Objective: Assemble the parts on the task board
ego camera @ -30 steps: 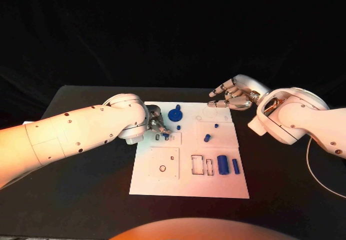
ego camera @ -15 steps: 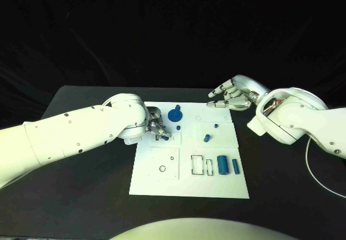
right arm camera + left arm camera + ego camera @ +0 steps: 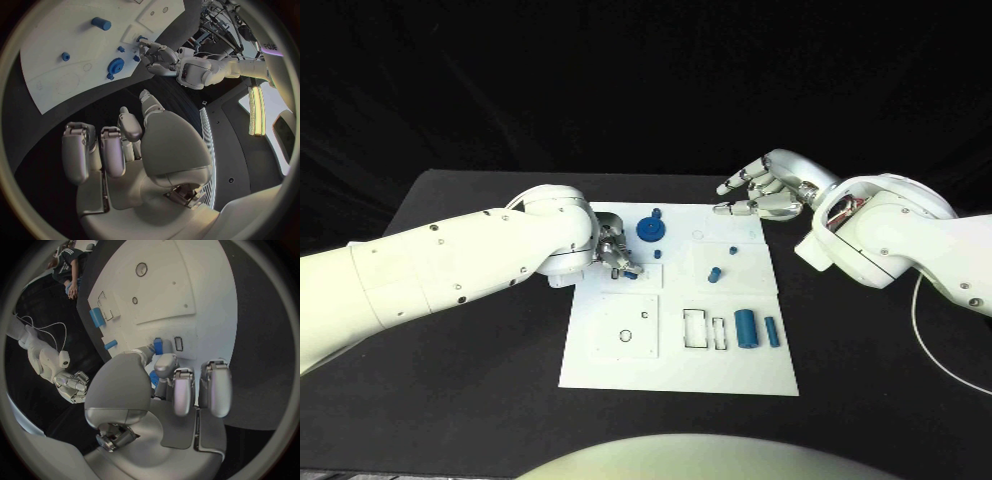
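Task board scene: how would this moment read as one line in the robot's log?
left hand: holds small blue part over task board | right hand: open, hovering beyond board's far edge | blue gear: on board
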{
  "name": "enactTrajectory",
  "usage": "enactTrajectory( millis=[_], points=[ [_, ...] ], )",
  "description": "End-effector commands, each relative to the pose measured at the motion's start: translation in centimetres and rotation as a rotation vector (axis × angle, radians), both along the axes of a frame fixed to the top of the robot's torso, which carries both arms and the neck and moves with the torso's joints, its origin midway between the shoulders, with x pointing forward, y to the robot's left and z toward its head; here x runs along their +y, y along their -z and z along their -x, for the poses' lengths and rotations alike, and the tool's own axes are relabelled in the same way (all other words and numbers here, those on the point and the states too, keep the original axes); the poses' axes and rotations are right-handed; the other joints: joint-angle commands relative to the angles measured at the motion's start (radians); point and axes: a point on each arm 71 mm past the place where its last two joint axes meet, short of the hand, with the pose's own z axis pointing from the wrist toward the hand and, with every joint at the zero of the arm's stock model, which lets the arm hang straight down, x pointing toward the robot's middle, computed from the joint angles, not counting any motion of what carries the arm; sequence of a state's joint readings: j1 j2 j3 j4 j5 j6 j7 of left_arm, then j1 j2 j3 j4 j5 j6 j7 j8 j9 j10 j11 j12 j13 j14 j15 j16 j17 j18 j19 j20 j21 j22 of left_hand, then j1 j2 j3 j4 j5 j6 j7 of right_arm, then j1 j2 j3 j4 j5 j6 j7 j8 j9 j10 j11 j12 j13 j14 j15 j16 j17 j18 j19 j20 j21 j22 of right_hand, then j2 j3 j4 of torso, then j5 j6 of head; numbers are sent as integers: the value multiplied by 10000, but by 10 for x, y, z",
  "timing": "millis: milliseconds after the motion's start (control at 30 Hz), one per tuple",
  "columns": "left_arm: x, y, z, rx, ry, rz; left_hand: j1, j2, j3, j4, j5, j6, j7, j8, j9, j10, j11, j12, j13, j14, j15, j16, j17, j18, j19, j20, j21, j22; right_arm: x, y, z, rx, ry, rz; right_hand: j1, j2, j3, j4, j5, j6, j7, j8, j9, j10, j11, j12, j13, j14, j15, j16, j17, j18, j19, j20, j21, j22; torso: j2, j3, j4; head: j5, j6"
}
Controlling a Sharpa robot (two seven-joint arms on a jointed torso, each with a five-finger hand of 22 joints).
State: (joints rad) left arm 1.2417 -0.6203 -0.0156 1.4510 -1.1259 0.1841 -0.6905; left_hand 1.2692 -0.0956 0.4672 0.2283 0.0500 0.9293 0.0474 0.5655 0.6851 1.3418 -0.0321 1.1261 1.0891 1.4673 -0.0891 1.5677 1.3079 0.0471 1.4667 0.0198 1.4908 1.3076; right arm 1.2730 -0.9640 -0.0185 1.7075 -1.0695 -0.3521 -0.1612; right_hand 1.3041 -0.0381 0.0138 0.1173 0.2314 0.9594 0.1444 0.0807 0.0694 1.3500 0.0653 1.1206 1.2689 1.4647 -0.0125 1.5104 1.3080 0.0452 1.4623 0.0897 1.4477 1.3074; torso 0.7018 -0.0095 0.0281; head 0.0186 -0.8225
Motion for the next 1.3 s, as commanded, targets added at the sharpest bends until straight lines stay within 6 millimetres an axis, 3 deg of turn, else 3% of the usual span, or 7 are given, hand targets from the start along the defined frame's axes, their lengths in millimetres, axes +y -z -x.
enactTrajectory(
  millis=[33, 600, 1300],
  points=[
    [1, 3, 2, 256, -35, -441, 32, 45, 1473, -1424, 31, 8, -73, 44, 6, 57, 5, -56, -6, 1035, 24, 31, 2628, -157, 377, 42, -5, 1342, 2, 1, 1, 42, -192, 50, -127, 10, -40, 14, 35, 84, 20, 49, 13, -37, -65, -20, -13, 842, -42, -32, 1725, 86, -49, -24, -60, 128, 0, 6, -1, 2, -3],
    [-4, 8, -4, 606, -121, -588, -1588, -53, 974, -844, 41, 441, -243, 302, 202, 269, -112, 166, 147, 1035, -56, 31, 2628, -177, 426, -18, 36, 1449, 3, 0, 2, 43, -223, 40, -138, 17, -53, 26, 59, 99, 16, 56, 15, -38, -68, -18, -14, 842, -45, -34, 1725, 86, -48, -26, -61, 128, 0, 12, -9, -7, -22],
    [-5, 10, -7, 713, -150, -737, -2377, -126, 383, -673, 52, 792, -344, 362, 219, 490, -192, 342, 307, 1035, -111, 31, 2628, -204, 488, -69, 95, 1571, 2, 0, 3, 35, -219, 32, -239, 11, -155, 111, 72, 112, 10, 58, 12, -51, -71, -34, -39, 840, -51, -49, 1708, 89, -53, -33, -74, 111, 2, 0, 0, -25, -46]
  ],
)
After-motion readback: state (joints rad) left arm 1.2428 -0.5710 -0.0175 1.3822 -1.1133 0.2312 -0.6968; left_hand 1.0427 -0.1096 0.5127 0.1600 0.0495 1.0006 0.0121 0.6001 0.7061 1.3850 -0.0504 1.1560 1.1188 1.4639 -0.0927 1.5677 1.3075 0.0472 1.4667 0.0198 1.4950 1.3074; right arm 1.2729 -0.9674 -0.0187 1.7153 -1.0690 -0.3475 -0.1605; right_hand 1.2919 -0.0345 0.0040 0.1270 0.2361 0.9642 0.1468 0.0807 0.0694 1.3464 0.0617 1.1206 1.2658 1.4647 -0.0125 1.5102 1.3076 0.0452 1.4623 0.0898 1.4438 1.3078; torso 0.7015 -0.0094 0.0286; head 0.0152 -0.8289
